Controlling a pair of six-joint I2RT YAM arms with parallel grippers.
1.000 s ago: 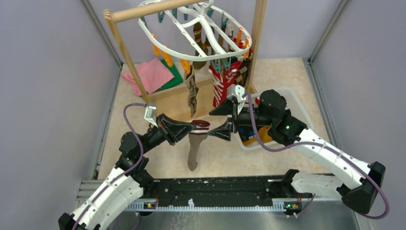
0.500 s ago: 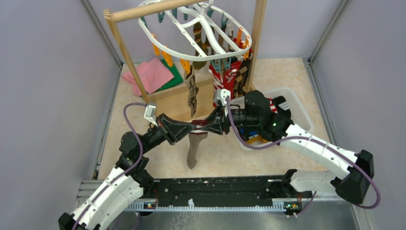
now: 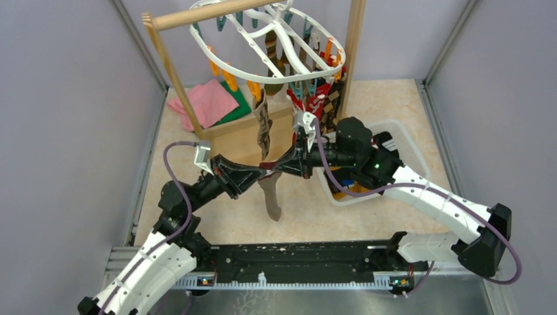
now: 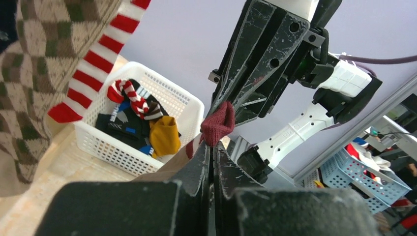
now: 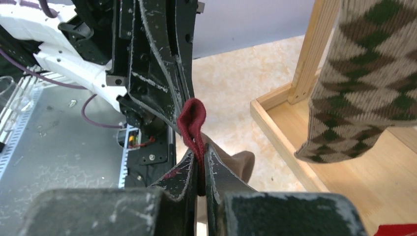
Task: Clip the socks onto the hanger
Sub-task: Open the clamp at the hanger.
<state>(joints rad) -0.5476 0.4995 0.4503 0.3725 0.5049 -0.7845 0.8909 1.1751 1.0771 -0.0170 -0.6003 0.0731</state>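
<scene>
A brown sock (image 3: 271,197) with a dark red cuff (image 4: 219,123) hangs mid-table between the two arms. My left gripper (image 3: 265,173) is shut on the cuff from the left, its tips (image 4: 212,147) pinching the fabric. From the right, my right gripper (image 3: 281,167) is shut on the same cuff (image 5: 192,120), with the fold clamped between its fingers (image 5: 200,153). The white oval hanger (image 3: 263,39) hangs from the wooden rack behind. A brown argyle sock (image 3: 264,128) and a red-and-white striped sock (image 3: 303,118) dangle from its clips.
A white perforated basket (image 3: 402,136) at the right holds several socks, a mustard one (image 4: 164,135) among them. Pink (image 3: 207,102) and green (image 3: 238,110) cloths lie at the back left. The rack's wooden base tray (image 5: 295,147) stands just behind the grippers.
My right gripper has moved left to the cuff and shut on it. The sock's hanging foot has swung a little to the right. The left arm has shifted slightly.
</scene>
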